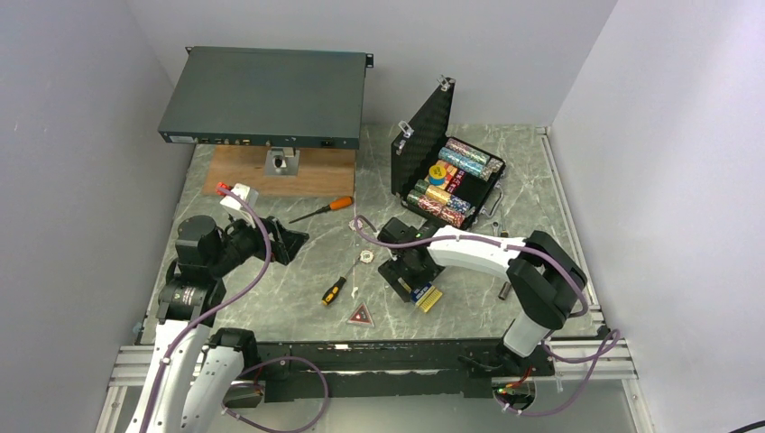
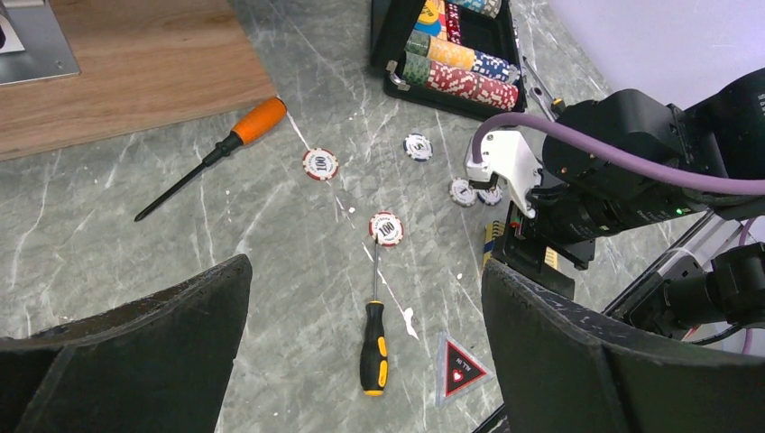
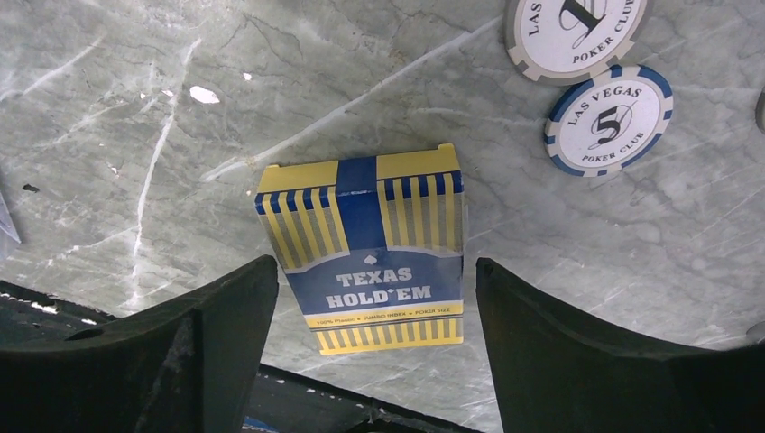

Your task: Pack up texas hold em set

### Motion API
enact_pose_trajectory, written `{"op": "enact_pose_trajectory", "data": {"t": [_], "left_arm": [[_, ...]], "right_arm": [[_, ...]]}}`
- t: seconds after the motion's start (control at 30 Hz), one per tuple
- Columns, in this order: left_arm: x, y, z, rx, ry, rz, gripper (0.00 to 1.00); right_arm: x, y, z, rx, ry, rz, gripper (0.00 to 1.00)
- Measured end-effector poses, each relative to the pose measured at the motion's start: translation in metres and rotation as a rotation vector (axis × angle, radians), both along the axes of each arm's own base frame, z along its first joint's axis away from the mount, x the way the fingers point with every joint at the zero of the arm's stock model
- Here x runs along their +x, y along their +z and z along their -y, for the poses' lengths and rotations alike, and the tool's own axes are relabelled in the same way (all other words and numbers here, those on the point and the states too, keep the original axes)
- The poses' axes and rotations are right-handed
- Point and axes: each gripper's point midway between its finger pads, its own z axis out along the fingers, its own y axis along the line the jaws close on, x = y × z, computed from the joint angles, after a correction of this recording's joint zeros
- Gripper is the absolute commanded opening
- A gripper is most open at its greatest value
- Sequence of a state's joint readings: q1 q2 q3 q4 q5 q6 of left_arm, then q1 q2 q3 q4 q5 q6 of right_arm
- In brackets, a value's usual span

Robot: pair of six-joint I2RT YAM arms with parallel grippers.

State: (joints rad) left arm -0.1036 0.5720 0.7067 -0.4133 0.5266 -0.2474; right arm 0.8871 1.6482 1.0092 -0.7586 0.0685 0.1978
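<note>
The black hinged case (image 1: pixel 424 135) stands open at the back right, with multicoloured chip rows (image 1: pixel 448 180) inside. The blue-yellow card box (image 3: pixel 365 248) lies flat on the table, and my right gripper (image 3: pixel 374 307) is open, low over it, one finger on each side and apart from it. In the top view the right gripper (image 1: pixel 413 281) hides part of the card box (image 1: pixel 428 299). Loose whitish chips (image 2: pixel 386 228) lie scattered mid-table, two (image 3: pixel 609 117) just beyond the box. The red triangular token (image 1: pixel 361 315) lies near the front edge. My left gripper (image 1: pixel 287 242) is open and empty above the table at left.
A yellow-black screwdriver (image 1: pixel 334 290) lies beside the token and an orange-handled one (image 1: pixel 320 208) further back. A dark-green rack unit (image 1: pixel 266 95) sits on a wooden board (image 1: pixel 244 170) at the back left. Grey walls close both sides.
</note>
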Motion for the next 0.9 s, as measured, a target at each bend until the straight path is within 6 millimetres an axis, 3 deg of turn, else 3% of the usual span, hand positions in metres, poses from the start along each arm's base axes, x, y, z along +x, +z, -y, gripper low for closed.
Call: {"op": "enact_pose_trajectory", "data": {"t": [0.1,0.23,0.37,0.5,0.57,0.63,0.77,0.87,0.9], "left_arm": [[0.000,0.001,0.000,0.000,0.000,0.004,0.99],[0.000,0.001,0.000,-0.001,0.000,0.005,0.99],[0.000,0.001,0.000,0.000,-0.001,0.006,0.99],[0.000,0.001,0.000,0.000,-0.001,0.006,0.99],[0.000,0.001,0.000,0.000,-0.001,0.005,0.99],[0.000,0.001,0.000,0.000,-0.002,0.006,0.99],[0.000,0.001,0.000,0.000,-0.002,0.006,0.99],[0.001,0.000,0.000,0.000,-0.001,0.002,0.99],[0.001,0.000,0.000,0.000,-0.001,-0.001,0.99]], "right_arm": [[0.000,-0.003,0.001,-0.013,0.000,0.000,0.77],[-0.001,-0.005,0.001,-0.023,0.001,-0.004,0.65],[-0.001,-0.005,0.001,-0.026,-0.005,0.001,0.46],[0.004,-0.004,0.003,-0.037,-0.032,0.031,0.19],[0.009,0.001,0.004,-0.034,-0.055,0.067,0.18],[0.016,0.011,0.003,-0.011,-0.079,0.112,0.16],[0.038,0.049,0.003,0.071,-0.170,0.252,0.10],[0.066,0.083,0.012,0.157,-0.309,0.346,0.01],[0.084,0.097,0.021,0.198,-0.398,0.379,0.00]]}}
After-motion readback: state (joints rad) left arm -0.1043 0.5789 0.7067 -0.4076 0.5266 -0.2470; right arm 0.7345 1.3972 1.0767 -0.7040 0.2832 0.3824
